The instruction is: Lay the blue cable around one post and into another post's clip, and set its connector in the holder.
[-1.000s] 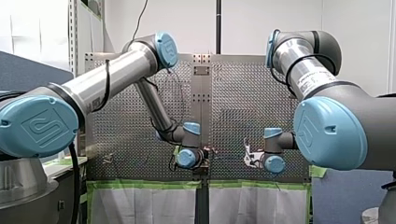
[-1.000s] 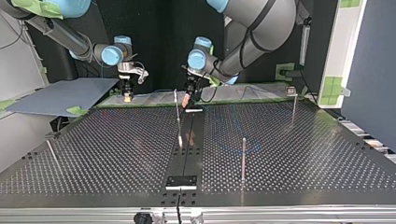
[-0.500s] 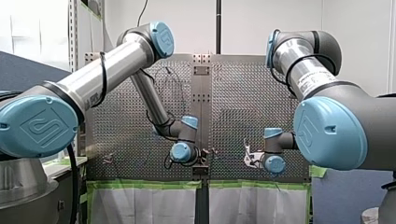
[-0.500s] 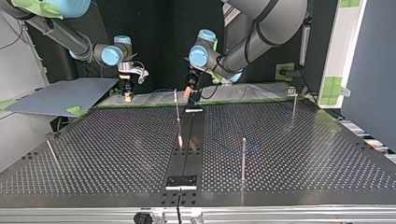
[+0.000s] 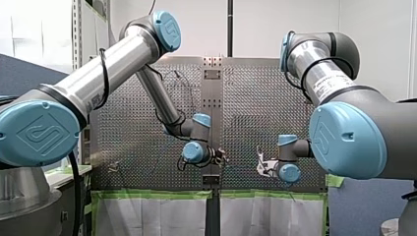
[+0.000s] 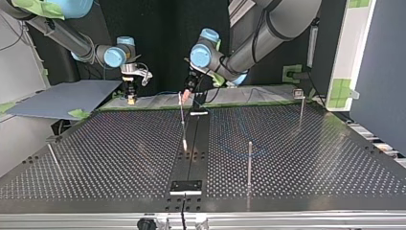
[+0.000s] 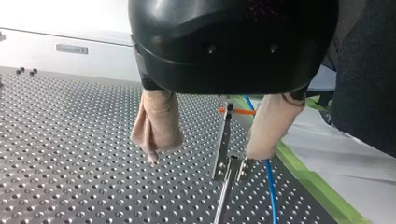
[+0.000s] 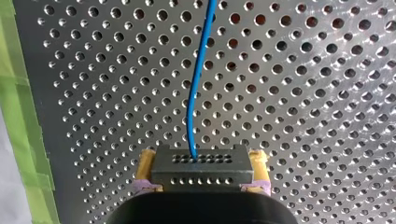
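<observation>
- Front view: my left end effector (image 5: 217, 157) sits higher in the view and a little further right than half a second ago. My right end effector (image 5: 263, 167) has kept its place. The perforated surface (image 5: 255, 113) has green tape (image 5: 152, 193) along its near edge and a white wall (image 5: 265, 24) beyond it.
- Top view: the left end effector has swung toward the view's left and now hangs near the tip of a slim post (image 6: 181, 112). A grey sheet (image 6: 62, 98) lies past the surface's far edge, at the view's left.
- Left wrist view: the beige pads (image 7: 156, 123) stand spread apart with nothing gripped. The post shows between them, and the blue cable (image 7: 270, 186) runs along the surface beside one pad.
- Right wrist view: the yellow pads (image 8: 146, 163) are clamped on the dark connector (image 8: 201, 161), held over the surface. The cable leads away ahead of it.
</observation>
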`<action>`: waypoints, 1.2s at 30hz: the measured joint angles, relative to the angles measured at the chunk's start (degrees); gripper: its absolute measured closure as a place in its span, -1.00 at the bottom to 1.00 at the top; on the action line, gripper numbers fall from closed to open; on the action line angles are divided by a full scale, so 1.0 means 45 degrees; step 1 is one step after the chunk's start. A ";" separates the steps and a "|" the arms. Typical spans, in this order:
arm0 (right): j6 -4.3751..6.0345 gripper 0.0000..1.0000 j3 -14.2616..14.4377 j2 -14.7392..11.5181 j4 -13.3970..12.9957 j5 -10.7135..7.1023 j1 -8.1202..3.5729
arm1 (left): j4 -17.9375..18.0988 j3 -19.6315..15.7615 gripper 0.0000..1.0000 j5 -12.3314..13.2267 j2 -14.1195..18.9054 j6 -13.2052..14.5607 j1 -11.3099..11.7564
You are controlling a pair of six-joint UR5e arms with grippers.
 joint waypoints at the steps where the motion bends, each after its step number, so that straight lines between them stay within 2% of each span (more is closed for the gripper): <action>1: 0.0003 1.00 0.0000 0.0000 -0.0003 -0.0001 -0.0001 | 0.0000 -0.0001 -1.00 -0.0007 0.0001 -0.0016 -0.0013; 19: 0.0028 1.00 0.0000 0.0000 -0.0008 -0.0098 0.0001 | 0.0056 -0.0003 -1.00 -0.0008 0.0005 -0.0156 -0.0160; 25: 0.0042 1.00 0.0000 0.0000 -0.0019 -0.0099 -0.0003 | 0.0276 0.0003 -1.00 0.0299 0.0006 -0.0307 -0.0248; 32: 0.0050 1.00 0.0000 0.0000 -0.0021 -0.0112 0.0002 | 0.0920 0.0002 -1.00 0.1026 0.0003 -0.1001 -0.0408; 36: 0.0050 1.00 0.0001 0.0000 -0.0002 -0.0117 0.0003 | 0.1044 0.0003 -1.00 0.1182 0.0005 -0.1211 -0.0486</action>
